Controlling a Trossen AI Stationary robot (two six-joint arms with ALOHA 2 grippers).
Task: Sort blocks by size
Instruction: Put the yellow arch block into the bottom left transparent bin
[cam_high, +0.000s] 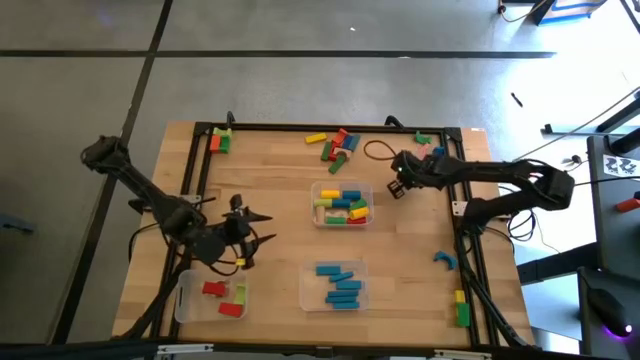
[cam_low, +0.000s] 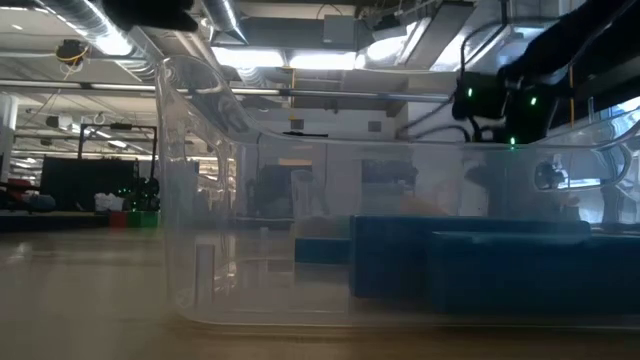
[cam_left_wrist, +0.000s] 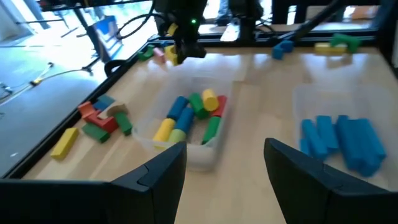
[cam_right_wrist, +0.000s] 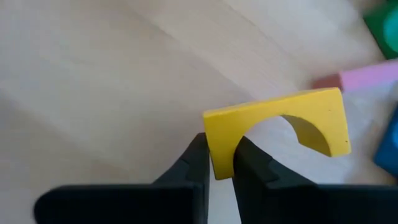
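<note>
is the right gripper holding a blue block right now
No, the right gripper is shut on a yellow arch-shaped wooden block, pinching one of its legs between the two dark fingers.

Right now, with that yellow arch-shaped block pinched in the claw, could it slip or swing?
Possibly. The right gripper clamps the yellow arch block by one leg only, so it may pivot. Its painted faces look smooth, perhaps slippery. It looks rigid, so it shouldn't bend.

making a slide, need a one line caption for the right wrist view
Right gripper shut on one leg of a yellow arch block over the wooden table.
</note>
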